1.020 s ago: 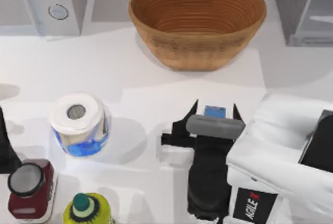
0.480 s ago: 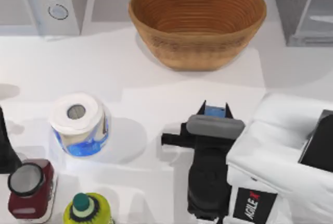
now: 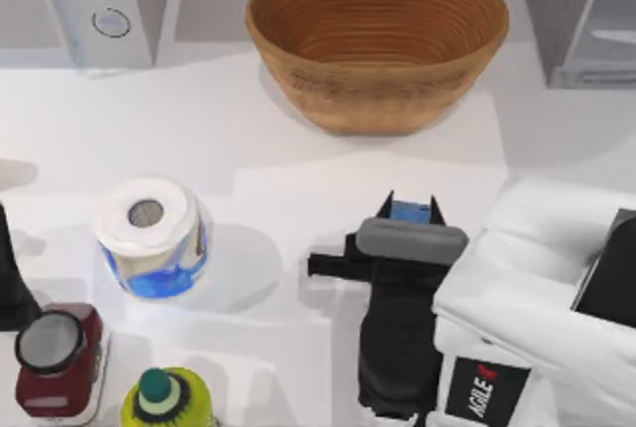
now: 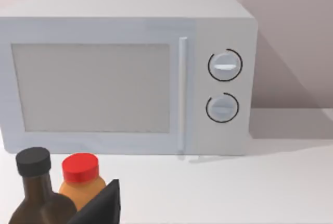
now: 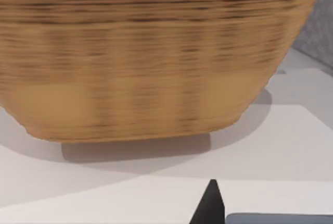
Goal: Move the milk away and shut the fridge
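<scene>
Around bench's middle, front to back, right of centre, our right gripper (image 3: 409,211) clamps milk (image 3: 409,213), fingers tight on carton's two sides. Beyond it, basket (image 3: 378,40) at back centre. Fridge (image 3: 581,15) at back right corner, beyond and rightward of our hand; right arm nearer. Left gripper (image 4: 101,206) parked by microwave (image 4: 125,73); grip unreadable.

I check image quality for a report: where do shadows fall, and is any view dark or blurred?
Top view: evenly lit, soft shadows beside the paper roll and basket. Left wrist view: the microwave shades the wall. Right wrist view: the basket looks streaky, shadow beneath.
</scene>
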Available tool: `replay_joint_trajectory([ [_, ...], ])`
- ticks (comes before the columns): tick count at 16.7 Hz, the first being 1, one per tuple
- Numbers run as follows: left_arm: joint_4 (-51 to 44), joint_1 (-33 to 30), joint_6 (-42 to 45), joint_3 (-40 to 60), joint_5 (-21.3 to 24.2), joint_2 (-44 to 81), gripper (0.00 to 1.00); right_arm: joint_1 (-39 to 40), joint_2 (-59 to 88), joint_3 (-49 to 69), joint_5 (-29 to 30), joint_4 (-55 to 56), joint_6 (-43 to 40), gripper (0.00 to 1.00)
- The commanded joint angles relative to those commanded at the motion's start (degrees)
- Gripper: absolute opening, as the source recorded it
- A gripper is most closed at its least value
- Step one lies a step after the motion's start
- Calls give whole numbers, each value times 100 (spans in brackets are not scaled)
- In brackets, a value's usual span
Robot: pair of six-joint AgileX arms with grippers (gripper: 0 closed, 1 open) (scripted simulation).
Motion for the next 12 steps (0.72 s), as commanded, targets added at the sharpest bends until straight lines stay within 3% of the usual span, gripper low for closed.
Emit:
replay_joint_trajectory([
  [12,0,0,0,0,0,0,100,-8,-733,-156,-14,-578,28,0],
])
